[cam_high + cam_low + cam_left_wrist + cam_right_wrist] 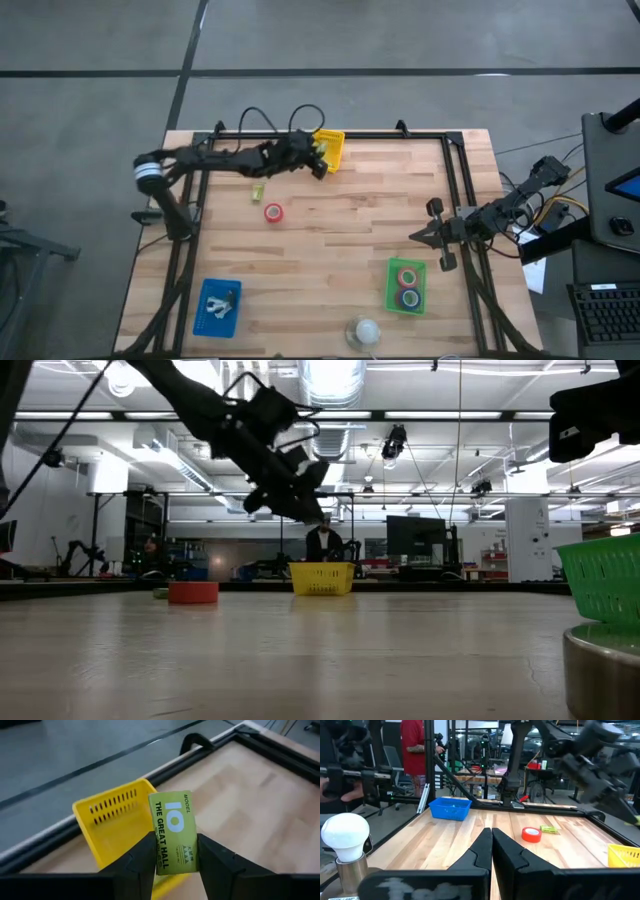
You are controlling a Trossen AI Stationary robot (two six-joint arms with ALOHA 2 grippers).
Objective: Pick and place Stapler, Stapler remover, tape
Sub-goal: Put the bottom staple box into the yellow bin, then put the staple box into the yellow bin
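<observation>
A green staple box (pixel 173 832) is pinched by the left gripper (pixel 175 857) just above the yellow basket (pixel 111 815). The right gripper (pixel 491 845), pressed together, is parked well away from the basket.

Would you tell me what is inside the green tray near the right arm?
The green tray holds two tape rolls: a red one and a blue one. Whatever might lie beneath them, and the tray floor under them, is covered.
</observation>
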